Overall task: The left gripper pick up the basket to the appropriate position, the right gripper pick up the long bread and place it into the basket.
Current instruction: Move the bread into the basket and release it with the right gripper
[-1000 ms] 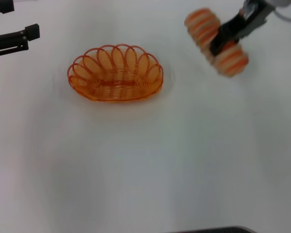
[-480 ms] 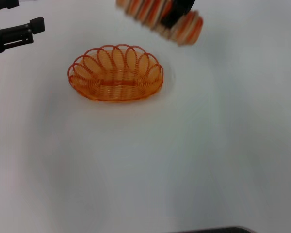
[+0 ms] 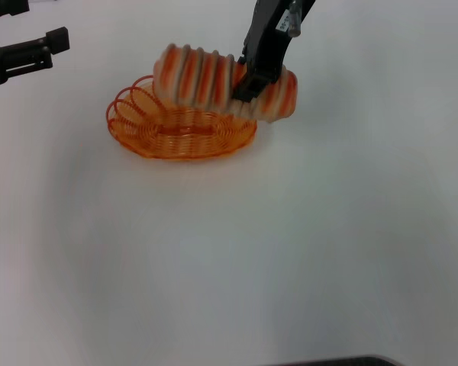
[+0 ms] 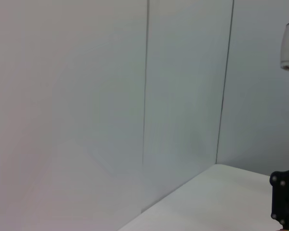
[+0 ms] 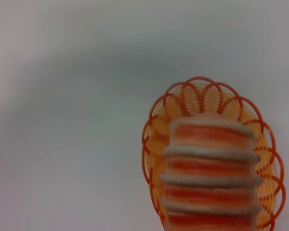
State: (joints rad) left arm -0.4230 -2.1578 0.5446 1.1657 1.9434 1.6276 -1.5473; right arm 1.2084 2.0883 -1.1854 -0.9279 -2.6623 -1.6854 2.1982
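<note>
Two black fingers of the right gripper (image 3: 248, 82) pinch the ridged long bread (image 3: 223, 81) above the looped wire basket (image 3: 168, 136); upper left, the left gripper (image 3: 19, 34) hangs spread.

My white counter (image 3: 290, 252) filled the frame; only the orange wire basket (image 3: 160, 137) sat directly on it, upper left of centre, the rest bare.

My black right claw (image 3: 248, 84) grips orange-and-cream striped long bread (image 3: 206, 78); orange wire basket (image 3: 175, 136); white tabletop (image 3: 290, 244).
</note>
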